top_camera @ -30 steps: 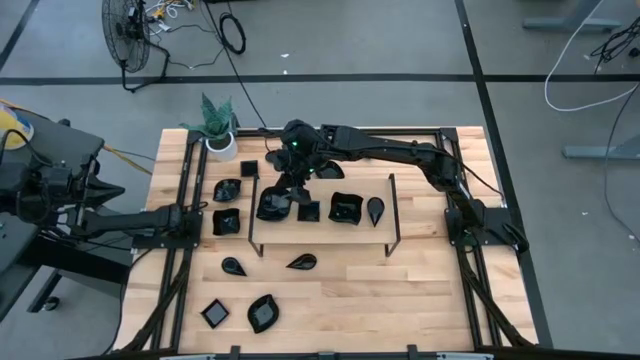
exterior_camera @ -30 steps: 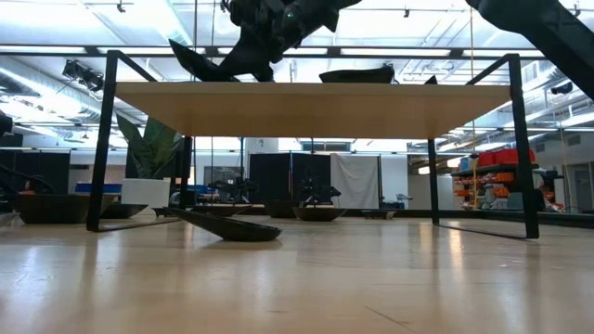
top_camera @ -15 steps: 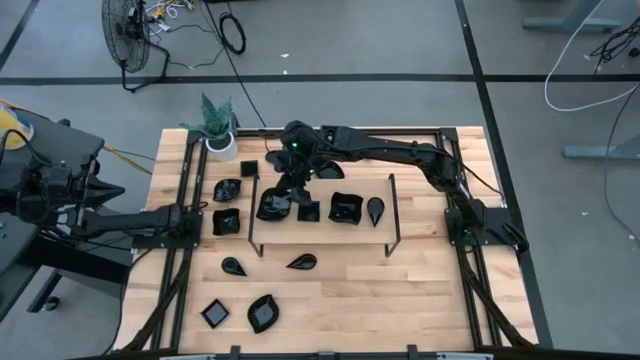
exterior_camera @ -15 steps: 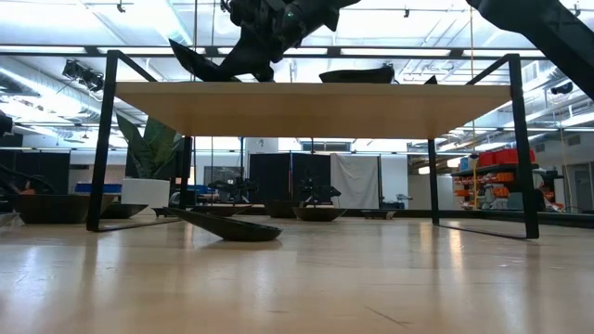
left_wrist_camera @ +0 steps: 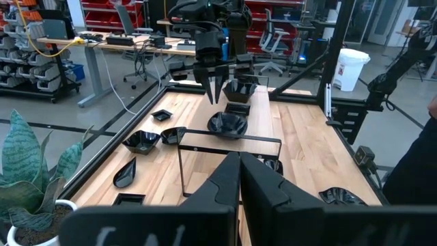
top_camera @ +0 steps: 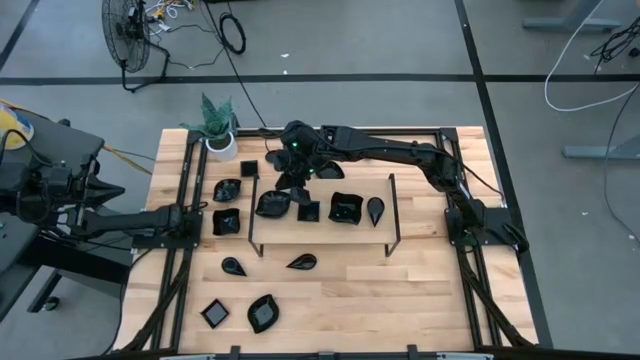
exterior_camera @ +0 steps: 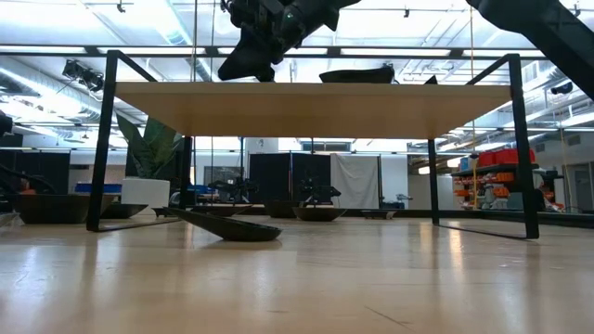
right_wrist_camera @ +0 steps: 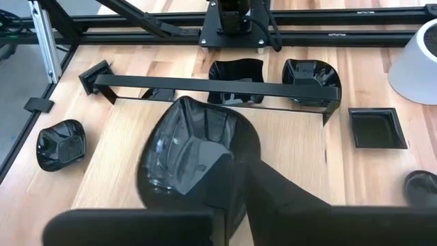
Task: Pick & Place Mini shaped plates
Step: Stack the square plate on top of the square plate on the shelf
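High view: the wooden table carries a raised shelf on a thin black frame, and its front right part lies bare, leaving free room there. The right arm reaches across to the shelf's far left end, where the right gripper hangs just above a wavy leaf plate lying flat on the shelf near its left edge; the fingers stand slightly parted and grip nothing. The left gripper waits closed and empty at the table's left side. More mini shaped plates sit along the shelf and on the table in front, well apart.
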Tool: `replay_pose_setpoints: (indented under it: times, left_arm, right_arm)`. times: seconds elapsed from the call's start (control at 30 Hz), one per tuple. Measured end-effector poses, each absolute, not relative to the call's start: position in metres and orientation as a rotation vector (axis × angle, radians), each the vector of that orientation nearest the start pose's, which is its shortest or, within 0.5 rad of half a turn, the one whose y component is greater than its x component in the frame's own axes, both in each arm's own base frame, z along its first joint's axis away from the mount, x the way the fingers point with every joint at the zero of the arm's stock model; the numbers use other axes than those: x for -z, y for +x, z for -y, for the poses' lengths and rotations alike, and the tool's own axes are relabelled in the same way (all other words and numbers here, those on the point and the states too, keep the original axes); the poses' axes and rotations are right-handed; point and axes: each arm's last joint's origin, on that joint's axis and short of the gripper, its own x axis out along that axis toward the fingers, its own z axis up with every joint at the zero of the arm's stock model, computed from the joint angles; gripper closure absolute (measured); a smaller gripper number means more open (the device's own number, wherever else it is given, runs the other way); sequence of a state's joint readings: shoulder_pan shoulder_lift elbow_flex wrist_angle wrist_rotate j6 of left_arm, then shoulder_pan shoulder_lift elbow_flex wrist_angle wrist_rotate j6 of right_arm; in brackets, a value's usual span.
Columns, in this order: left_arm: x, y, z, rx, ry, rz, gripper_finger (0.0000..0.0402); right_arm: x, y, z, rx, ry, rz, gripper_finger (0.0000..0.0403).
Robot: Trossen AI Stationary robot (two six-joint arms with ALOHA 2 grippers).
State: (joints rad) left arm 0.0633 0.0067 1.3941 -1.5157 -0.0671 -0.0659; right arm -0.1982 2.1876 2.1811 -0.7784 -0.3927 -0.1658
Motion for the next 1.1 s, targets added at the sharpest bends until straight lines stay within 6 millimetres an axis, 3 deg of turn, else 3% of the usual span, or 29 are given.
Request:
replay_pose_setpoints:
  times: [0.47,0.87,1.1]
  left_arm:
    - [-0.345,-0.162,0.008,-0.134,-0.066,-0.124,0.0383]
    - [-0.345,-0.162,0.008,-0.134,-0.066,-0.124,0.0383]
    - [-0.345,-0.162,0.008,-0.134,-0.066,-0.124,0.0383]
  right_arm:
    - [-0.310,0.476,0.078,-0.259,0.073,-0.754,0.0327]
    - [-0.334,0.469,0.045,-0.304,0.022,-0.709,0.0326]
    - [-0.341,0.468,0.013,-0.292,-0.036,-0.706,0.0326]
